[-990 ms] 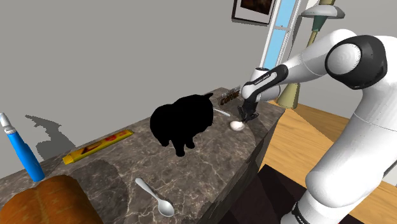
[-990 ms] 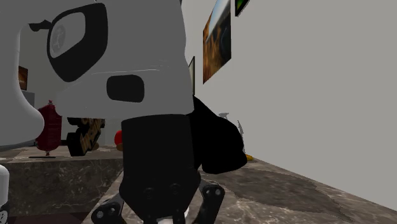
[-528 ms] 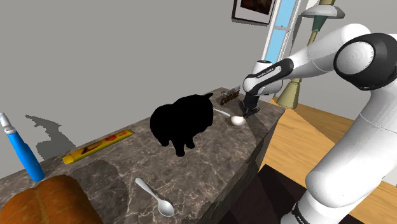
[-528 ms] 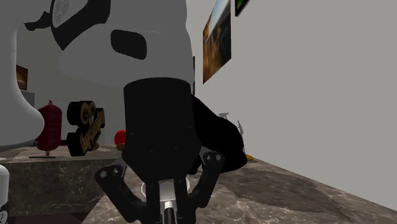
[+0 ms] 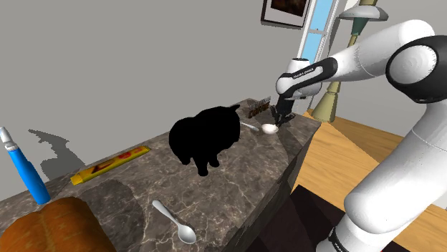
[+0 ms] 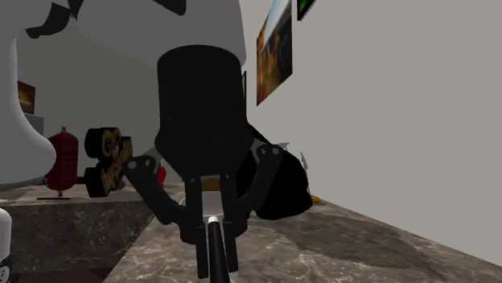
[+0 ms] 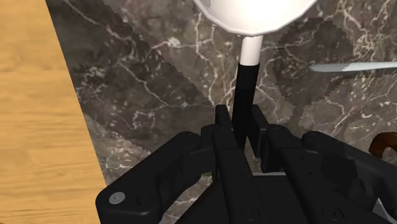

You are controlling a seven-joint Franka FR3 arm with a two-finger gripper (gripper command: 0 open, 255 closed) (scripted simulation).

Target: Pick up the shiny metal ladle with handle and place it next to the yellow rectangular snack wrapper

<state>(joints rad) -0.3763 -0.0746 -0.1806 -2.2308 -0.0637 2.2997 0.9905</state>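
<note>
At bench [image 5: 243, 175] far end: end effector [image 5: 279, 122] clamped on ladle [image 5: 268, 129] handle; yellow wrapper [image 5: 111, 164] well apart, toward shoulder view's left.

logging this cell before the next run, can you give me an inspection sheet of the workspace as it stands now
surface: dark veined stone counter.
job's things: ladle, white bowl and black handle, at the counter's far end; yellow wrapper lying flat towards the shoulder view's left, well apart from the ladle.
clutter: black shape mid-counter; spoon near the front edge; blue tube upright; orange-brown loaf; serrated blade beside the ladle.
grippers: gripper shut on the ladle's handle.
cables: nothing seen.
surroundings: grey wall, framed picture, wooden floor.
</note>
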